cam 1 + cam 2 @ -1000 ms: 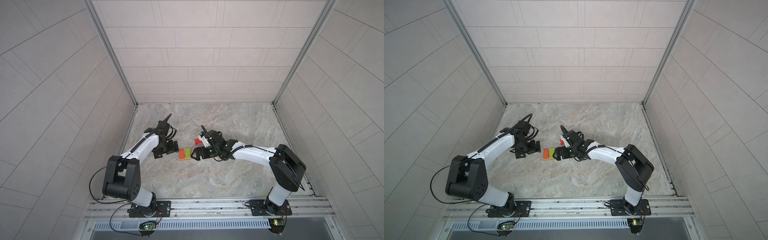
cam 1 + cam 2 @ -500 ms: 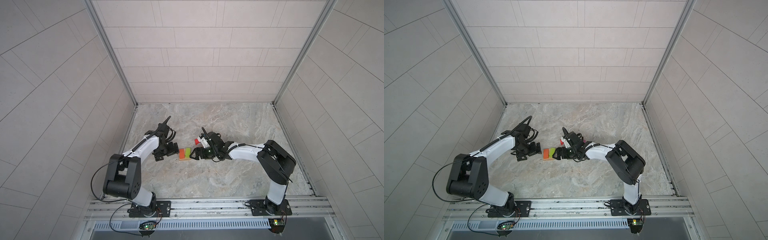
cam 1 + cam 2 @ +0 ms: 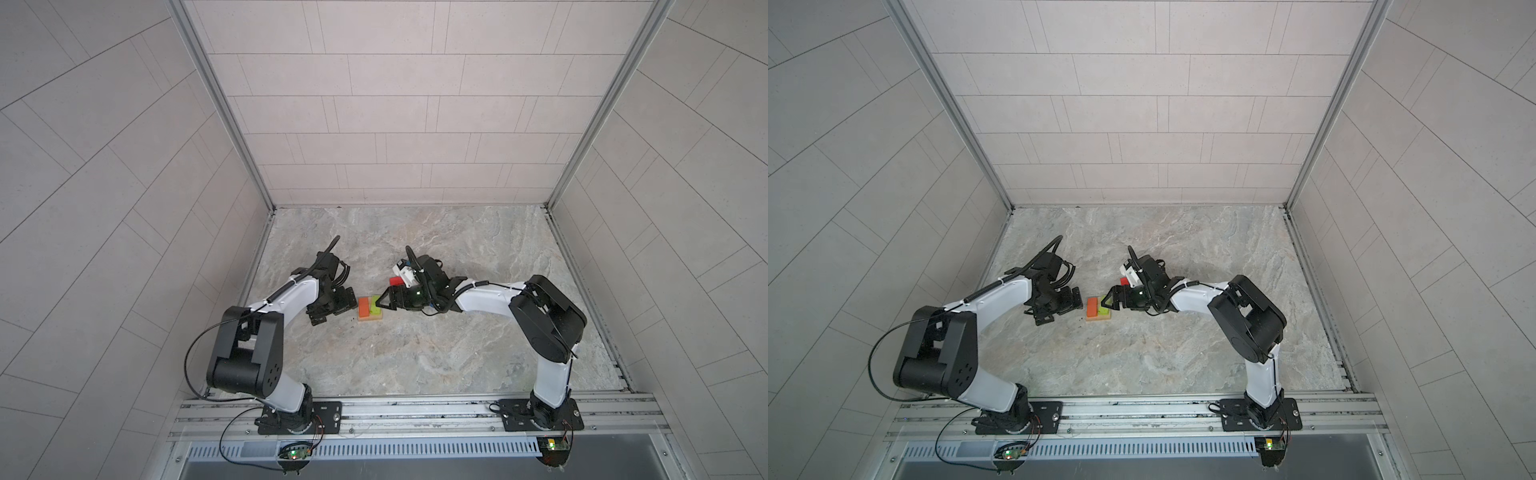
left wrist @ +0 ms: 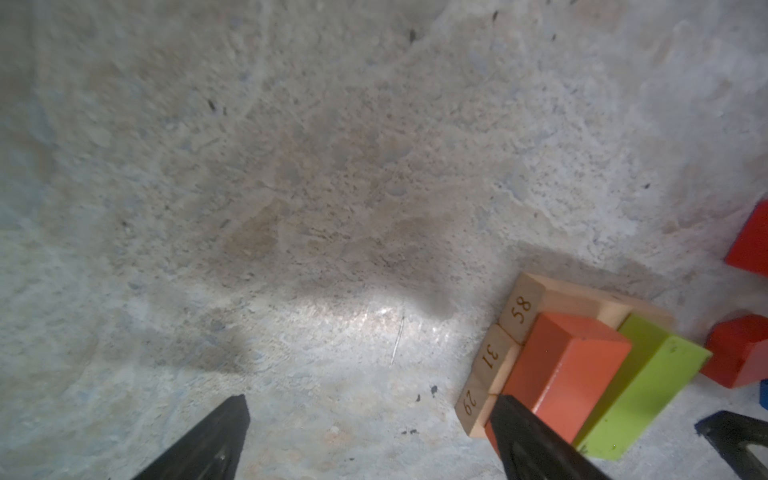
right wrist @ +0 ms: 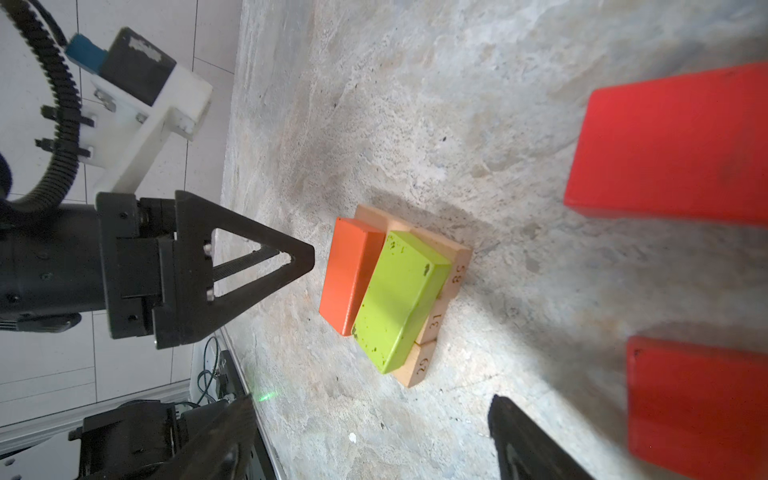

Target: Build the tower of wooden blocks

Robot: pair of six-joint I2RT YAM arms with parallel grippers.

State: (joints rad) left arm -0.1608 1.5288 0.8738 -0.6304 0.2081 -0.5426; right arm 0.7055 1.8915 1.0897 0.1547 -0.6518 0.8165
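In both top views the tower is low: tan bars (image 3: 370, 319) (image 3: 1099, 318) lie flat, with an orange oblong (image 3: 364, 306) (image 5: 349, 274) and a lime oblong (image 3: 375, 308) (image 5: 399, 299) side by side on them. My left gripper (image 3: 332, 309) (image 4: 372, 415) stands open and empty just left of the tower, one fingertip (image 4: 511, 419) close beside the orange oblong (image 4: 569, 361). My right gripper (image 3: 380, 305) (image 5: 370, 411) is open and empty at the lime side, the tower just ahead of its fingertips. Two red blocks (image 5: 673, 141) (image 5: 698, 403) lie behind it.
A red block (image 3: 396, 281) (image 3: 1124, 281) shows beside the right wrist in both top views. A sliver of blue block (image 4: 764, 395) sits at the edge of the left wrist view. Tiled walls enclose the marbled floor (image 3: 415, 353) on three sides.
The right arm's elbow has swung inward toward the middle while its gripper stayed at the tower. The left gripper has barely shifted.
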